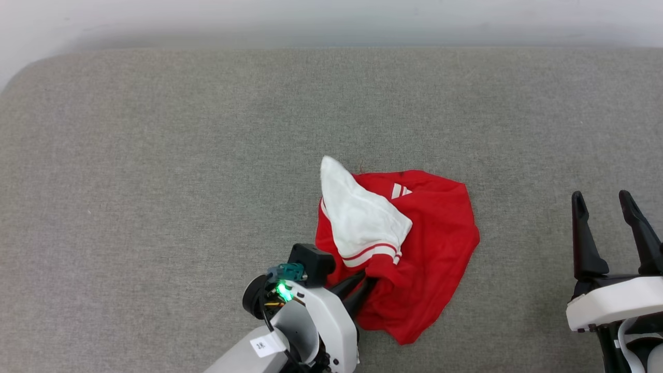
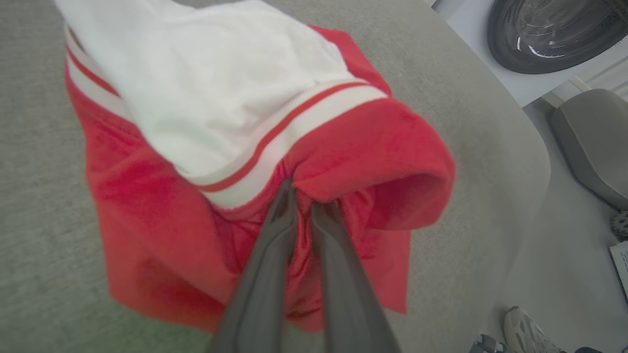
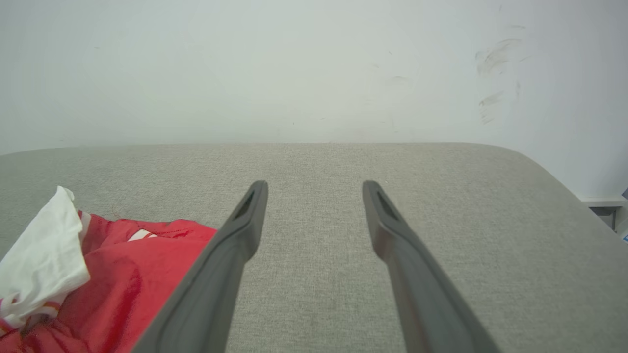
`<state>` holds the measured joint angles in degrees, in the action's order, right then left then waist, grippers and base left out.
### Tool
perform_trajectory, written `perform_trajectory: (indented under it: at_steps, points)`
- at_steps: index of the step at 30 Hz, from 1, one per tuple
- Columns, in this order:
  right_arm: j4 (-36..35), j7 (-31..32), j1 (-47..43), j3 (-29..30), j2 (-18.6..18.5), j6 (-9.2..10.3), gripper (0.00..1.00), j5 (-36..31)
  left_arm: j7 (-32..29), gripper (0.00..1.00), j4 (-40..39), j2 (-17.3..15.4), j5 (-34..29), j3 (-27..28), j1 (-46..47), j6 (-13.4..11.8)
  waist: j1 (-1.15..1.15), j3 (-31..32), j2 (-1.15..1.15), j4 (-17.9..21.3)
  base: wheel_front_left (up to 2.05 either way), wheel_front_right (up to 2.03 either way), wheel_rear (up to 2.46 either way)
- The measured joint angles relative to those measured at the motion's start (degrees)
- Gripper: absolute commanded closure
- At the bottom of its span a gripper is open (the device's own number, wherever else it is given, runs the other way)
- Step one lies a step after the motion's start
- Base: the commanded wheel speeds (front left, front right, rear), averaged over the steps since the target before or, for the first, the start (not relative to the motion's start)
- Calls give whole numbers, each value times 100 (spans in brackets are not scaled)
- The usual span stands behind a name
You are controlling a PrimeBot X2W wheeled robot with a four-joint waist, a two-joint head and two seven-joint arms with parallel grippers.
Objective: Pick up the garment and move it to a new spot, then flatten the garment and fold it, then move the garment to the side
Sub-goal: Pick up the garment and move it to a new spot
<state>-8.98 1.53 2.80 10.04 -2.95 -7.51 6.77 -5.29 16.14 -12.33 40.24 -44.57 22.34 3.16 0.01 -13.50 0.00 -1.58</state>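
head view: a crumpled red and white jersey lies in a heap near the middle of a wide grey cloth-covered table, a little toward the robot's right; a white panel with red striped trim is flopped over its top; the left gripper reaches in from the bottom edge, its dark fingers pressed together into the near edge of the heap; the right gripper waits well apart at the lower right, fingers spread and holding nothing.

left wrist view: the two fingers meet at their tips, pinching a fold of red cloth just below the striped white band; the jersey bunches up around the pinch; past the table's edge are a round washer door and a shoe on the floor.

right wrist view: the open right gripper points across bare table toward a pale wall; the jersey lies off to one side, not touched by it.

this looks like the first step, the pick-up, with the grasp made but the heap not yet raised; the next move likely calls for lifting high enough that trailing cloth clears the table, then carrying it to a new spot.
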Motion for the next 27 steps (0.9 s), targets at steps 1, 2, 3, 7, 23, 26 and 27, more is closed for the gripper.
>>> perform_trajectory:
  at_steps: [1,2,3,7,23,26,27]
  points:
    - [2,1,3,-18,0,0,0,-4,26,78,64,15,-43,-48,7,23,0,19,0,-2,0,0,0]
    - [5,2,6,-30,0,0,0,-14,79,0,97,24,-89,-91,9,36,0,49,0,-3,0,0,0]
    - [20,2,5,-40,0,0,0,-14,177,0,113,34,-130,-104,9,40,0,90,0,-6,0,0,0]
    - [90,40,-70,-89,0,0,0,-15,541,0,100,13,-331,-112,-7,-54,0,339,0,-23,0,0,0]
    - [46,355,-784,-208,0,0,0,70,1945,0,-864,-544,-756,940,-828,-1338,-1,1426,0,-117,0,0,0]
    - [21,379,-841,-216,0,0,0,81,2004,0,-924,-626,-781,1243,-985,-1503,-1,1493,0,-106,0,0,0]
    - [19,398,-869,-230,0,0,0,83,2011,0,-939,-679,-798,1350,-1071,-1540,-1,1517,0,-97,0,0,0]
